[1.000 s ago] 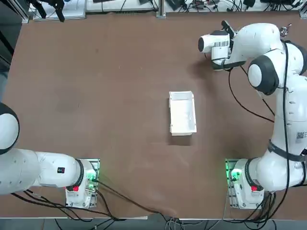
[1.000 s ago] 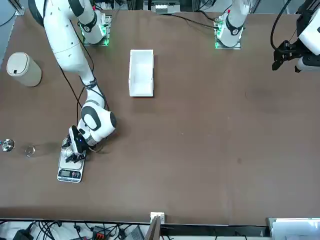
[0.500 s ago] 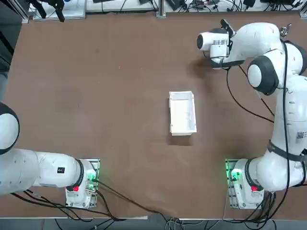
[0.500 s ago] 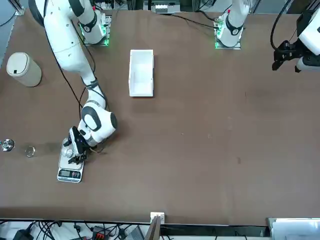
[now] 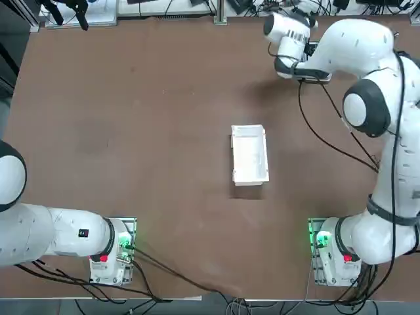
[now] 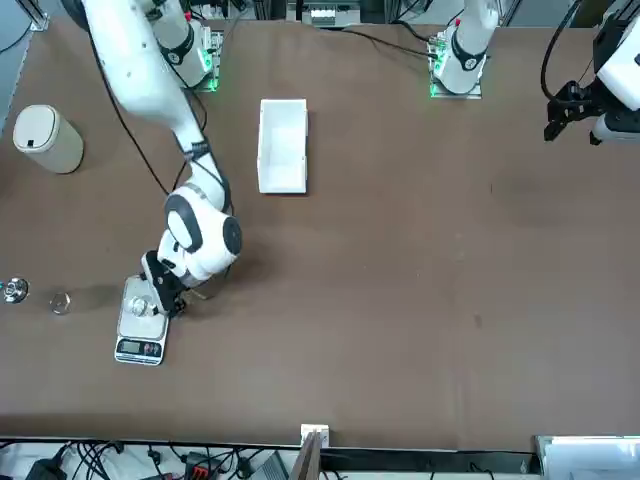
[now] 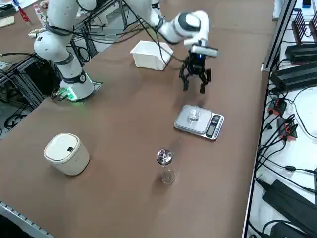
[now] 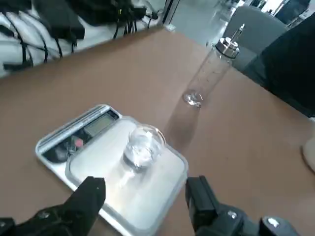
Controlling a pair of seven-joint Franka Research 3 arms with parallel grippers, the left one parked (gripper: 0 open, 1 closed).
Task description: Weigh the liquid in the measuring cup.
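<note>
One measuring cup (image 8: 142, 147) stands upright on the platform of the single silvery scale (image 8: 98, 162), roughly at the platform's middle, with a little clear liquid in it; the scale's display strip (image 7: 215, 125) lies at the end away from the arm's base. The right gripper (image 7: 195, 79) hangs above the table just beside the scale, on the side toward the white tray, its two fingers (image 8: 88, 194) spread wide and grasping nothing, clear of the cup. Beyond the scale, one tall clear bottle with a metal cap (image 7: 165, 166) stands near it on the brown table (image 7: 124, 144); in the front view it seems to show as two small glints (image 6: 58, 300), though that view is too small to be sure. One rounded white lidded container (image 7: 66, 153) sits well apart from the scale, and one white rectangular tray (image 5: 249, 155) lies near the middle of the table.
</note>
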